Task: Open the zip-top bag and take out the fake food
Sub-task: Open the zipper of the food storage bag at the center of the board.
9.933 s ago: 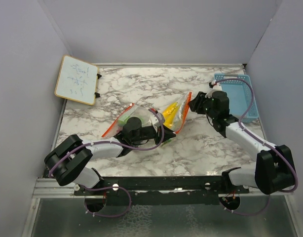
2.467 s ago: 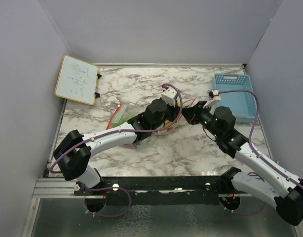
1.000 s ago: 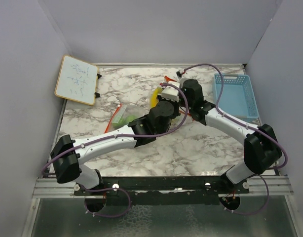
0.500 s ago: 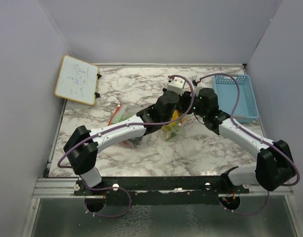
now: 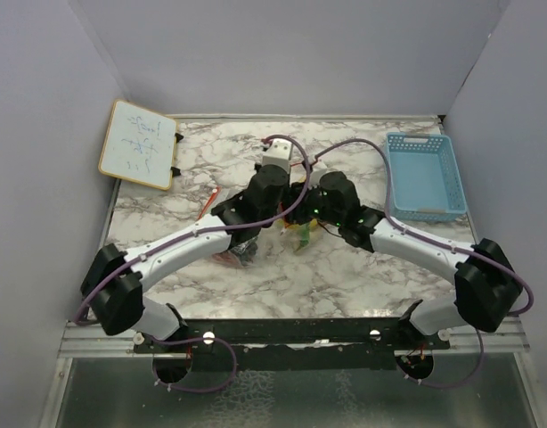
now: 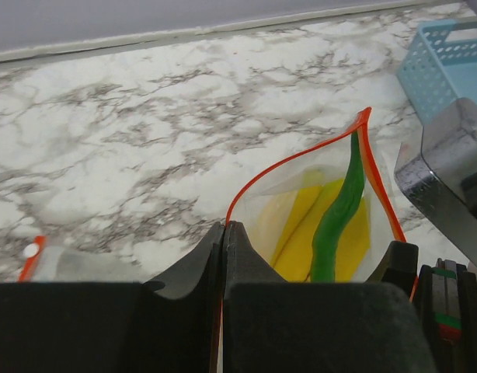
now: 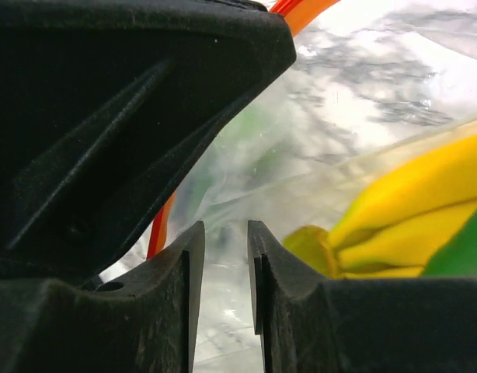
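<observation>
The zip-top bag [image 5: 300, 234] is clear with an orange rim and hangs between my two grippers at mid-table. In the left wrist view its mouth [image 6: 301, 167] gapes open, and a yellow banana bunch [image 6: 301, 233] and a green bean piece [image 6: 339, 210] of the fake food lie inside. My left gripper [image 5: 289, 198] is shut on the orange rim [image 6: 223, 227]. My right gripper [image 5: 311, 207] is at the bag's other side, its jaws a narrow gap apart [image 7: 221, 256] with clear film beyond them. The banana [image 7: 409, 210] shows there too.
A second clear bag with an orange strip [image 5: 208, 201] lies left of the arms, with reddish contents [image 5: 231, 257]; its corner shows in the left wrist view [image 6: 33, 250]. A light-blue slotted basket [image 5: 422, 174] stands at the back right. A whiteboard [image 5: 138, 143] leans at the back left.
Both grippers have moved left with the bag between them, away from the basket. The bag stays held up off the table.
</observation>
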{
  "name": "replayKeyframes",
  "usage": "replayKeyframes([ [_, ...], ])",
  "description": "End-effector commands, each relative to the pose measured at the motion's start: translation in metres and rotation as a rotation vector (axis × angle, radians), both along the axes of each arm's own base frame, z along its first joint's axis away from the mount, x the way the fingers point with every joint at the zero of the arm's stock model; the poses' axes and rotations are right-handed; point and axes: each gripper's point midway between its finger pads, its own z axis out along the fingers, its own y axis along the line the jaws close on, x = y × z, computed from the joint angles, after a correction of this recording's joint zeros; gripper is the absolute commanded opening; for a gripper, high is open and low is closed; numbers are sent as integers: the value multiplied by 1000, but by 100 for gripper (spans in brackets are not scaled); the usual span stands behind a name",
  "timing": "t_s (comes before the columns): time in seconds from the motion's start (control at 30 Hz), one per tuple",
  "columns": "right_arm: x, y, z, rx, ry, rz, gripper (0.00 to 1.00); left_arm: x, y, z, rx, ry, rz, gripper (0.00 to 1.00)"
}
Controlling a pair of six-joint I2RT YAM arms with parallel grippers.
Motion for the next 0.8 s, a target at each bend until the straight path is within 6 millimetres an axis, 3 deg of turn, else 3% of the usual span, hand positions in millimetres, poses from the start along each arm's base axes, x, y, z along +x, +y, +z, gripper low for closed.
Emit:
replayKeyframes([
  [0.0,-20,69,27,71,-49,119,30,-30,29,54,-136,-60,18,0],
  [0.17,-35,118,31,100,-44,202,30,-42,60,71,-130,-87,71,0],
  [0.33,-24,118,42,101,-71,154,30,-43,64,77,-117,-102,73,0],
  [0.53,-15,82,28,-10,-81,37,30,-32,35,61,-119,-79,16,0],
  [0.7,3,20,-16,-148,-35,-147,30,-20,1,25,-107,-14,-37,0],
  [0.77,6,-4,-23,-171,-25,-198,30,-18,-13,17,-123,5,-70,0],
])
